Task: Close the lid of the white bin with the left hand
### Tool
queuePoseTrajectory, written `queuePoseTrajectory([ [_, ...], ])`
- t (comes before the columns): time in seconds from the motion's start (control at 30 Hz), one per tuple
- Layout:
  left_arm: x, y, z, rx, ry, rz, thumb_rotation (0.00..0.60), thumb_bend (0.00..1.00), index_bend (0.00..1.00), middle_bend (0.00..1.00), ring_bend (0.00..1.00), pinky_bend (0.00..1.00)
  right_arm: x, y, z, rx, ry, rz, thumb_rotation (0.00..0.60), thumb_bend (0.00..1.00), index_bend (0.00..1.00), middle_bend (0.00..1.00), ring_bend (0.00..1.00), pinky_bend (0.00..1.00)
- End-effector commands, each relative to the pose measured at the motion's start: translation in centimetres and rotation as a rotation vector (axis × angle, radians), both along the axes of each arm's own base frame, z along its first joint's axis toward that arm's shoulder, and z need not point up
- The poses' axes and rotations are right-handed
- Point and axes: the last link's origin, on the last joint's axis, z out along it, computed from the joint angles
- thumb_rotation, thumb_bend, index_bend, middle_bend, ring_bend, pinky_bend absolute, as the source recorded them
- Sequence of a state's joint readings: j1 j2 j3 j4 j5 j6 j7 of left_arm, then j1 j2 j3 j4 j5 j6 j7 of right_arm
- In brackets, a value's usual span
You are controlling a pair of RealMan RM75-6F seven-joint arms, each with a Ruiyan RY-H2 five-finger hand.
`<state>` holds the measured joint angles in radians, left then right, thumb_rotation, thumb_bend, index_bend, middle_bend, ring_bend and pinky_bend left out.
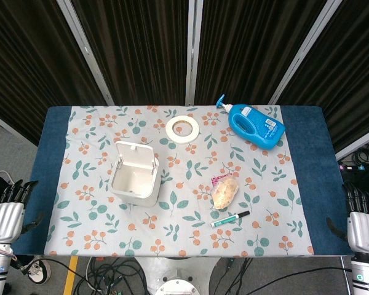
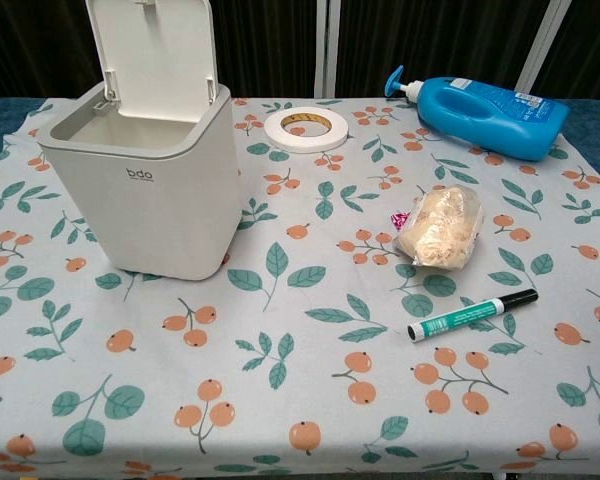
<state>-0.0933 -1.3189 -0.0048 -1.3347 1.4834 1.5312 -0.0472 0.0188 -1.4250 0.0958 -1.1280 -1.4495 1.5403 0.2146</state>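
The white bin stands on the left half of the floral cloth, its lid swung up and open at the far side. The inside looks empty. My left hand hangs beside the table's near left corner, fingers straight and apart, holding nothing, well left of the bin. My right hand is off the near right corner, fingers straight, also empty. Neither hand shows in the chest view.
A tape roll lies behind the bin. A blue pump bottle lies at the back right. A bagged snack and a green marker lie right of the bin.
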Motion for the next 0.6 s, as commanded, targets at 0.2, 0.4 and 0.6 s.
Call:
queuePoseTrajectory([
  [0.2,-0.1,-0.1,0.2,0.009,-0.004,-0.008,0.600,0.28,0.11,0.15,0.05,0.13,-0.1,-0.1,-0.2,0.015,-0.010,-0.013,0.600,0.16,0.00,0.00,0.00,0.00],
  [0.4,0.2,0.4,0.3,0.010,-0.021,-0.019,0.600,0.28,0.11,0.15,0.05,0.13,0.0,-0.3,-0.4,0.023,-0.019,-0.010,0.600,0.16,0.00,0.00,0.00,0.00],
  [0.6,1.4,1.9,0.7,0.003,-0.058,-0.072,0.600,0.28,0.11,0.15,0.05,0.13,-0.2,-0.3,-0.2,0.040,-0.014,-0.011,0.600,0.16,0.00,0.00,0.00,0.00],
])
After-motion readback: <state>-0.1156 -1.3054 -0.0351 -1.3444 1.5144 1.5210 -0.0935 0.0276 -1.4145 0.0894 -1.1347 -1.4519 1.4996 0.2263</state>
